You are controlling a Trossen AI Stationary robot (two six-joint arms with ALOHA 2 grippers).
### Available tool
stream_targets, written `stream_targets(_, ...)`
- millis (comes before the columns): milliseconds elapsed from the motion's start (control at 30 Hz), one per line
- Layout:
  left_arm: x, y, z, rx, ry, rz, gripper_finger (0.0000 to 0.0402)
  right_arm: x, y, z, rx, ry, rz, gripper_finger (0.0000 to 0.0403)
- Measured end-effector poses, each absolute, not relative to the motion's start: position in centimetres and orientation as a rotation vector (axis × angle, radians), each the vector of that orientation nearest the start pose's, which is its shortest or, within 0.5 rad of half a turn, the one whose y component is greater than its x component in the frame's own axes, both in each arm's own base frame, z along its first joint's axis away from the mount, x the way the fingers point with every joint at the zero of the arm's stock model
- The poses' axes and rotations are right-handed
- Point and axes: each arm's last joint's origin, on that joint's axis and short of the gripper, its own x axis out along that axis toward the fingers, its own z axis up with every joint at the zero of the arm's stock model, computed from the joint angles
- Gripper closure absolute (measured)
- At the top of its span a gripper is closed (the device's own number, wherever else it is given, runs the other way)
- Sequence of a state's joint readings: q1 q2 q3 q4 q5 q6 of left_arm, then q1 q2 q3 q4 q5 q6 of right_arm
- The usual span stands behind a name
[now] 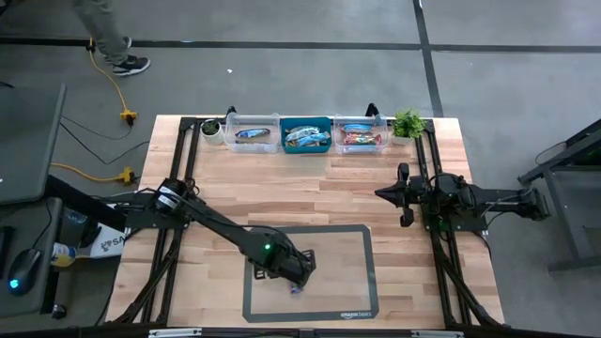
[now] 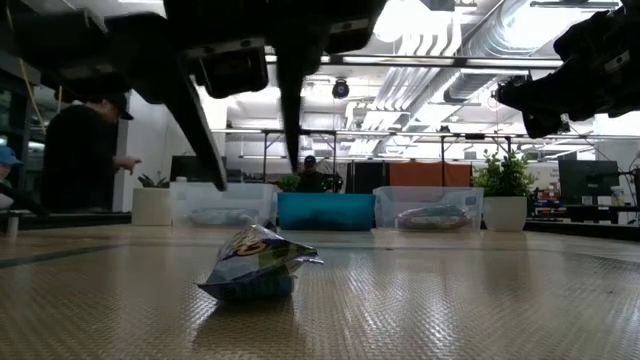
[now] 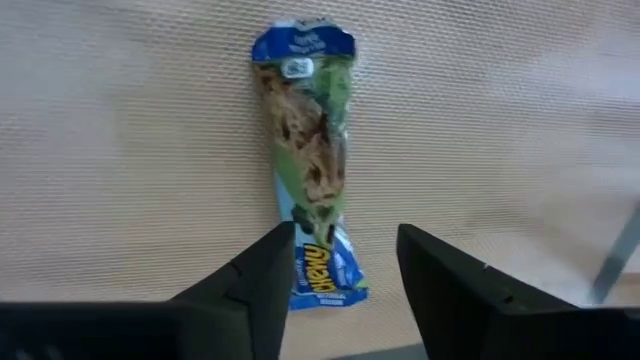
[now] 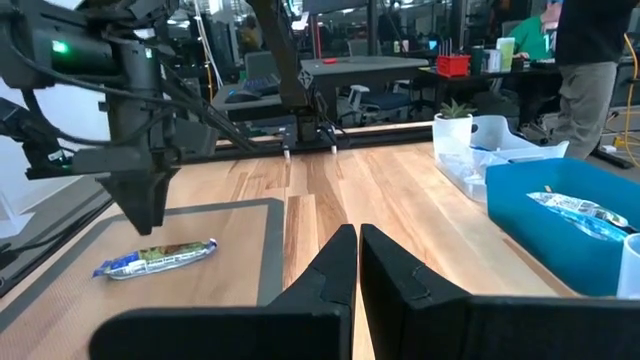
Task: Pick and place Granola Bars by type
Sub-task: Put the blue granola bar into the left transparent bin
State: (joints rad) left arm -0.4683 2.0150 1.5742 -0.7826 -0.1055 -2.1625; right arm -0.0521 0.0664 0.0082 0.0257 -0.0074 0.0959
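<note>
On the grey mat, one blue-wrapped granola bar (image 3: 313, 170) lies flat, directly under the left gripper (image 3: 345, 270), whose fingers are spread above it, grasping nothing. A good pick would mean descending straight, straddling the bar's narrow width, then closing gently. Well apart, the right gripper (image 4: 357, 262) waits clenched, empty.

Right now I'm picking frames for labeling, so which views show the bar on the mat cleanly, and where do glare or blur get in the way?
Left wrist view: granola bar sharp, evenly lit, left gripper fingers blurred. Low view: bar backlit by bright ceiling lights. High view: bar mostly hidden.
</note>
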Motion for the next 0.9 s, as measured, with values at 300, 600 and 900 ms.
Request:
stream_targets(300,38.0,-17.3,18.4,-1.53,0.991,1.042,0.0144,10.1,-0.5,16.4,0.097,0.029,-0.046,0.0403)
stream_targets(600,38.5,-16.1,18.0,-1.538,1.025,1.06,0.0142,10.1,-0.5,16.4,0.097,0.03,-0.046,0.0403)
stream_targets(900,38.4,-15.4,18.0,-1.526,1.054,1.098,0.0149,10.1,-0.5,16.4,0.097,0.029,-0.046,0.0403)
